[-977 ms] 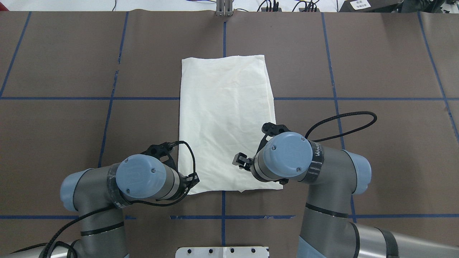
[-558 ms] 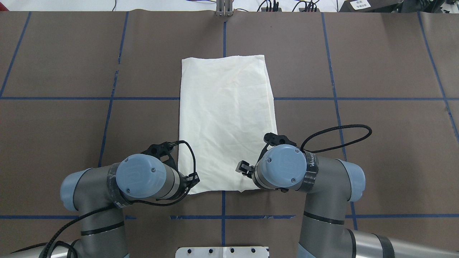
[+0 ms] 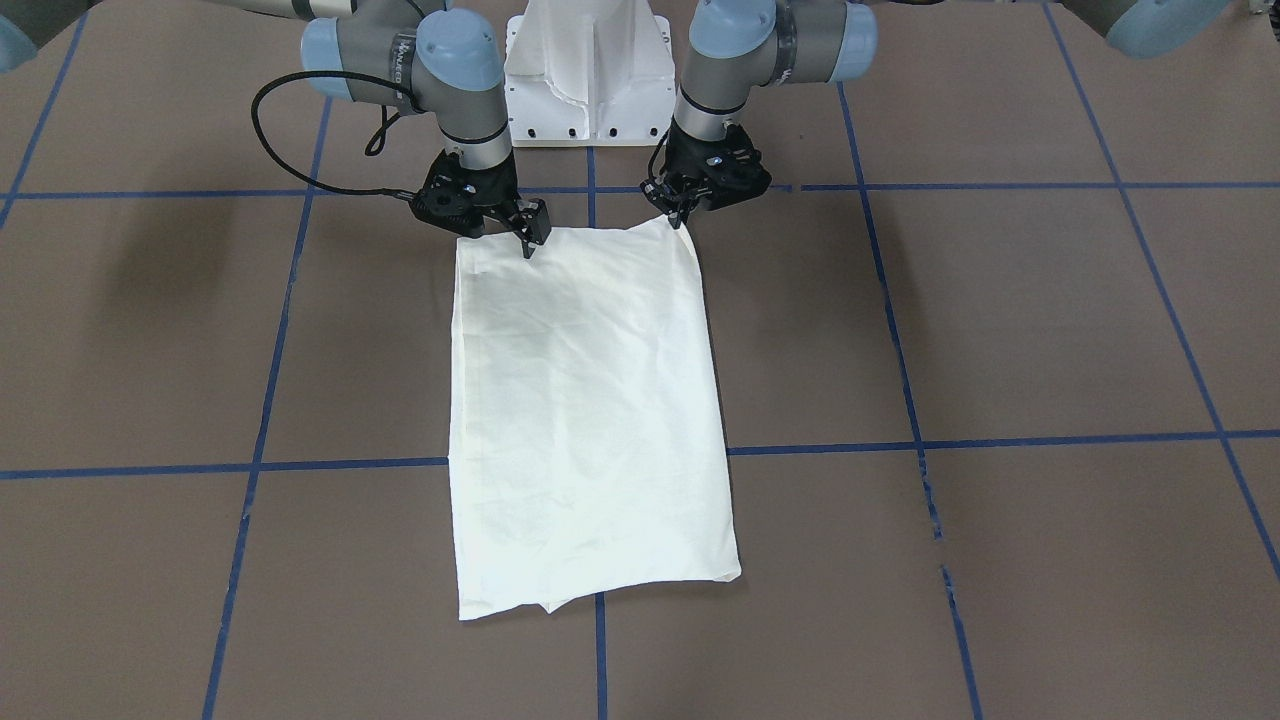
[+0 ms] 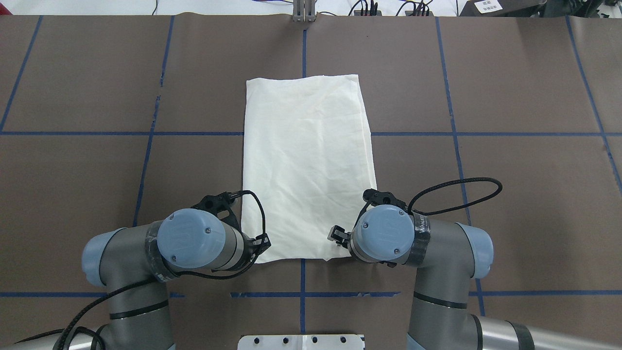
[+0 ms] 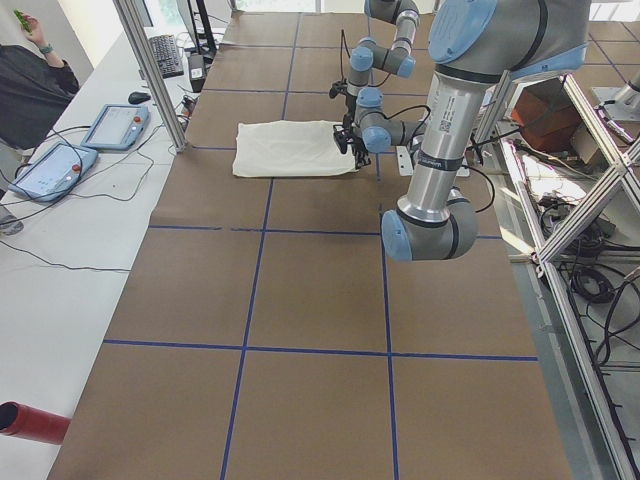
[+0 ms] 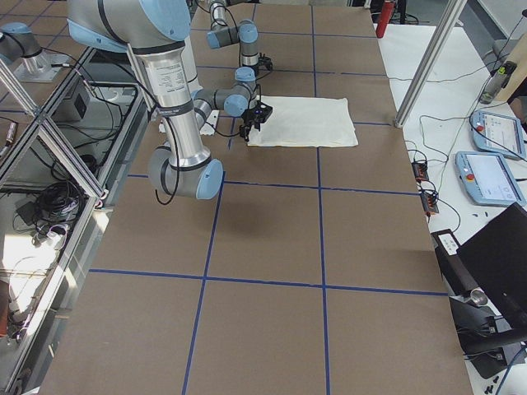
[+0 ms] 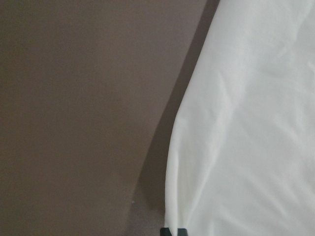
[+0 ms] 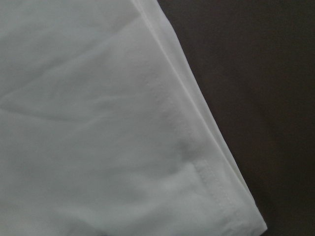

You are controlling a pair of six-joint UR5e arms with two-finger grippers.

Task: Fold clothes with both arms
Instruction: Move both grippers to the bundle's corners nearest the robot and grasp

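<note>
The cream shirt [image 4: 306,160] lies plain side up, folded into a long rectangle on the brown table [image 4: 510,194]; its print is hidden. My left gripper [image 3: 680,215] sits at the shirt's near-left corner, and the left wrist view shows its fingertips [image 7: 174,231] together at the cloth edge [image 7: 246,123]. My right gripper [image 3: 495,235] hovers open over the near-right corner, with one finger [image 4: 336,234] showing beside the wrist. The right wrist view shows only that hemmed corner [image 8: 211,182], with no fingers in it.
The white pedestal base [image 4: 301,341] stands at the near edge between the arms. A black cable [image 4: 461,187] loops out to the right of the right wrist. A person [image 5: 30,80] and teach pendants [image 5: 115,125] are at the far side bench.
My right arm has pulled back toward the robot and dropped lower over the shirt's near-right corner. The left arm and the shirt have not moved.
</note>
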